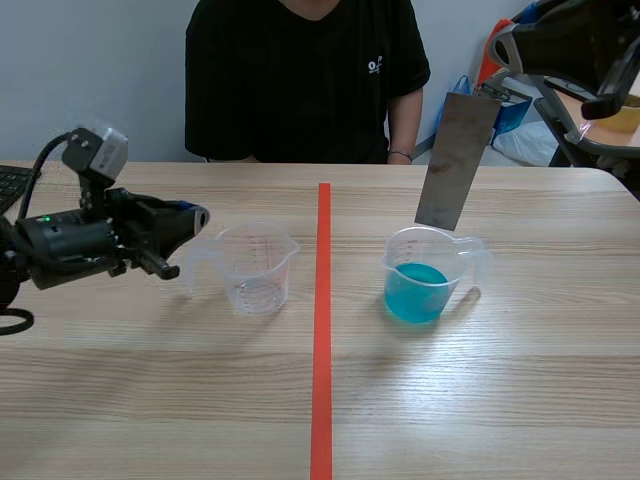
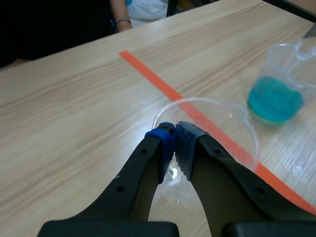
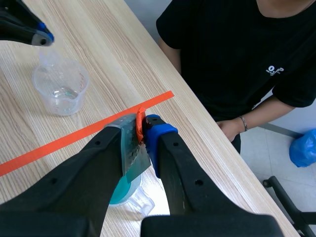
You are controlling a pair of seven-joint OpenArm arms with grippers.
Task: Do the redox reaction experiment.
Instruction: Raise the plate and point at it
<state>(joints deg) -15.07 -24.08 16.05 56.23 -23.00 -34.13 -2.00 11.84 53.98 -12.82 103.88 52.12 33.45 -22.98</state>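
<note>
An empty clear beaker (image 1: 255,270) (image 2: 197,98) (image 3: 61,86) stands left of the red tape. My left gripper (image 1: 197,218) (image 2: 174,134) (image 3: 29,29) is shut on nothing by its thin handle. Right of the tape stands a second clear beaker (image 1: 420,280) (image 2: 276,94) (image 3: 121,190) holding blue liquid. My right gripper (image 1: 492,88) (image 3: 143,126) is raised at the back right and shut on an orange-handled clip holding a grey metal plate (image 1: 455,160) (image 3: 131,148). The plate hangs slightly tilted, with its lower edge just over the blue beaker's far rim.
A person in a black shirt (image 1: 300,80) sits across the table, forearm near the far edge. The red tape line (image 1: 322,330) runs down the table's middle. A keyboard corner (image 1: 12,180) lies at the far left. Chairs and bags stand behind the table's right end.
</note>
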